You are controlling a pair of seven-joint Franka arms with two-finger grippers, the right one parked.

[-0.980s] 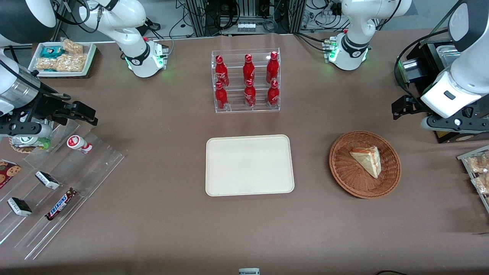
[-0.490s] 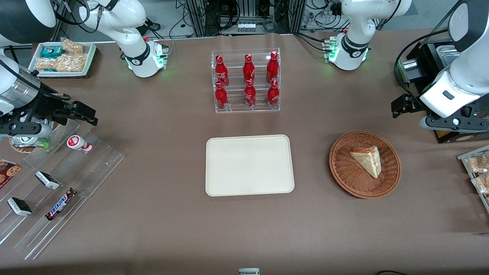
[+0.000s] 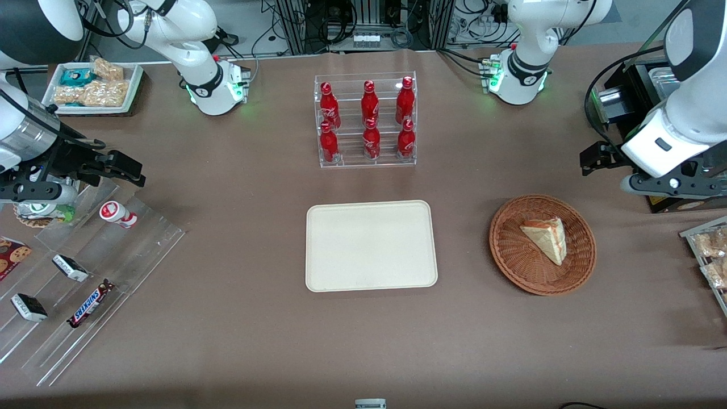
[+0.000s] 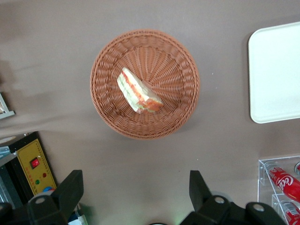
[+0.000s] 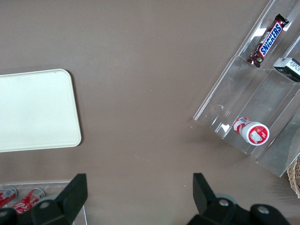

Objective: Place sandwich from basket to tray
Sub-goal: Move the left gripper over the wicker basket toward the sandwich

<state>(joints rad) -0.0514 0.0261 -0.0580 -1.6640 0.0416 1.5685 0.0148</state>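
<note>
A table covered in brown cloth [image 3: 238, 318] carries a flat cream-beige rectangular plastic tray [image 3: 371, 245] at its middle. A round reddish-brown woven wicker basket [image 3: 514, 255] rests toward the working arm's end. The left arm's gripper [image 4: 136, 197] hangs above the table, jaws spread.
</note>
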